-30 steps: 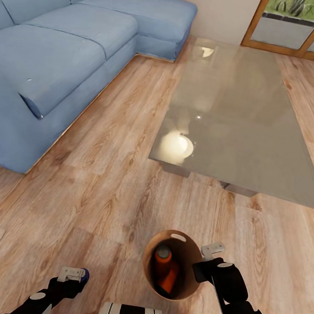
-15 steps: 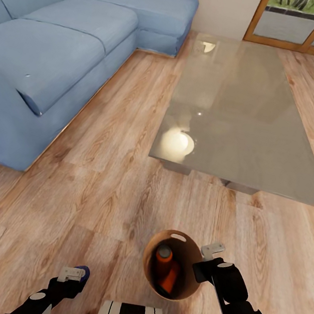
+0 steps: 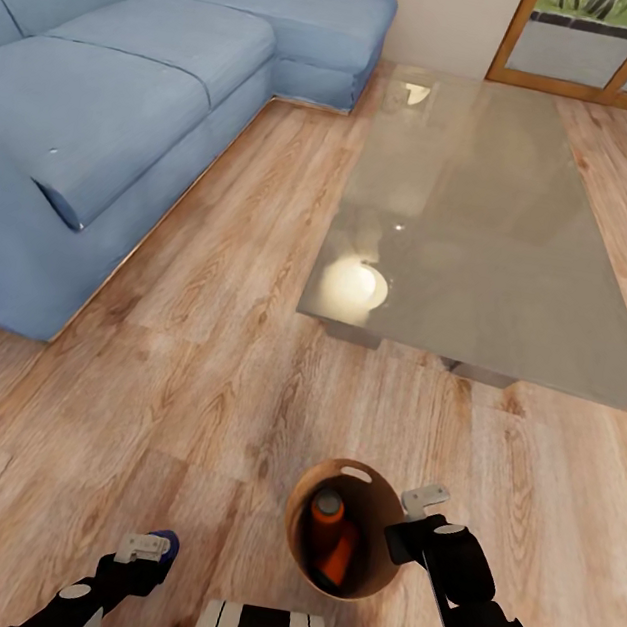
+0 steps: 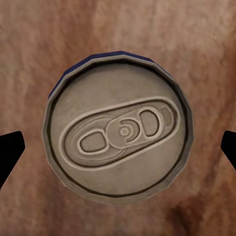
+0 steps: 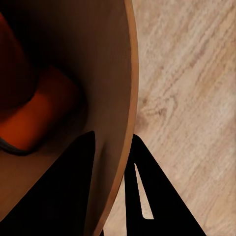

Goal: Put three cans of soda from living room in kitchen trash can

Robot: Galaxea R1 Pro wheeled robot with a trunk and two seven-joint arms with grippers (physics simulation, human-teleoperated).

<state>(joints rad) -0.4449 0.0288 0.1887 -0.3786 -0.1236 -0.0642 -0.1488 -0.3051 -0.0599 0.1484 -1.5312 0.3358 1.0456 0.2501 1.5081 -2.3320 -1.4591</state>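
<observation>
Two orange cans (image 3: 330, 544) lie inside the trash can (image 3: 297, 544), right gripper (image 3: 401, 530) clamping its rim.

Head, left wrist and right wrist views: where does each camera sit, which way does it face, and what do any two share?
Head view: high, facing forward and down over wood floor, blue sofa, glass table; both arms show.
Left wrist view: looks onto the dark blue soda can's silvery top between the left gripper fingertips.
Right wrist view: right gripper fingers straddle the copper-lined bin's wall.
Shared: head and right wrist views show orange cans inside the bin.
</observation>
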